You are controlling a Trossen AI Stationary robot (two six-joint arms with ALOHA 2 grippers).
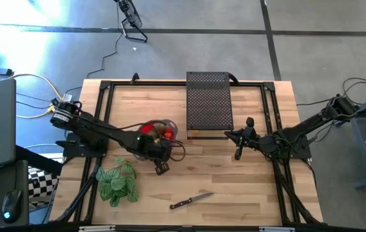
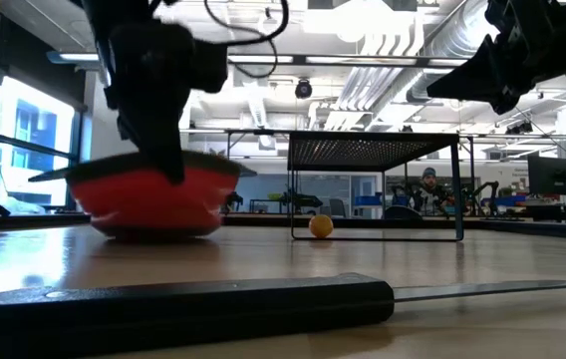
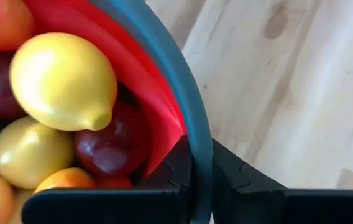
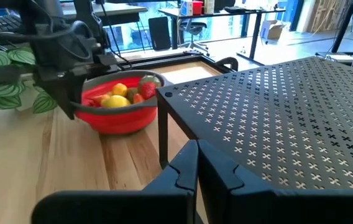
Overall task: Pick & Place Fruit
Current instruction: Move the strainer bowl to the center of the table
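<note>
Left end effector (image 3: 198, 180) is pinched shut on the red bowl's rim (image 3: 192, 106), fruit (image 3: 64, 81) heaped just inside, while the right end effector (image 4: 196, 171), shut and empty, waits by the black rack (image 1: 209, 103).

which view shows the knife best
The high view: the whole knife lies on the table's near edge, handle and blade both visible. The low view has it huge across the foreground, handle mostly. Neither wrist view shows it.
</note>
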